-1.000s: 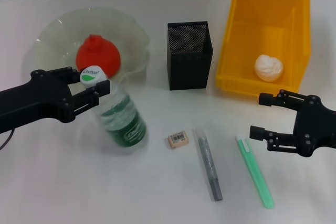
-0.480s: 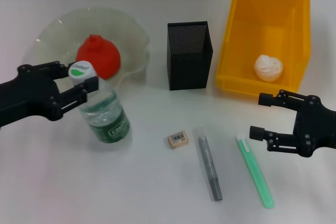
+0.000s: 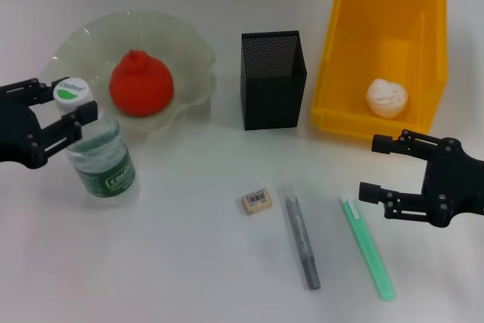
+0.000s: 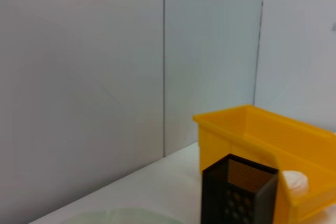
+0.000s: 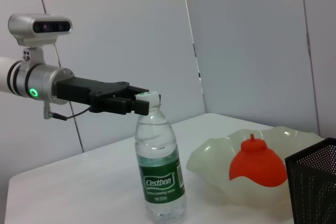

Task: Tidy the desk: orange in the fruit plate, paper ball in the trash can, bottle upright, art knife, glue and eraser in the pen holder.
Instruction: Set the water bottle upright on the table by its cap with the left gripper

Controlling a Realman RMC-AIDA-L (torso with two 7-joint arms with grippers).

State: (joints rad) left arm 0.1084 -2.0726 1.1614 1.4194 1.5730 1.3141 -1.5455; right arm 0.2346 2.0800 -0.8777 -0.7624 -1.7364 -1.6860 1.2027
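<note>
Left pincer [image 3: 66,115] w/ fingers closed around the neck of the bottle [image 3: 100,156], just under the white cap; bottle stands upright on the bench [image 3: 189,277], near the front-left rim of the fruit plate [image 3: 189,51], which already holds the orange [image 3: 141,85]. Right-wrist view confirms it: fingers clamped at the cap, bottle base flat on the bench. Judgement: bottle step looks about done, release only remains

Right pincer [image 3: 376,168] hangs open, fingers well apart, just in front of the trash can [image 3: 355,51], where the paper ball [image 3: 386,97] already lies. The relation that counts next: the art knife [image 3: 367,246] lies just beside and below this pincer, toward the robot, white tip nearest the fingers, long axis running roughly away-to-near w/ a slight slant to the robot's right. Glue [image 3: 301,235] lies near-parallel to it, a little further left; eraser [image 3: 256,201] further left again, between glue and bottle. Pen holder [image 3: 273,81] stands behind all three, beside the trash can

Right arm is clearly the nearer one for knife, glue and eraser; left arm is well apart from them. Probably the fingers need to straddle the knife across its narrow width, not along its length
</note>
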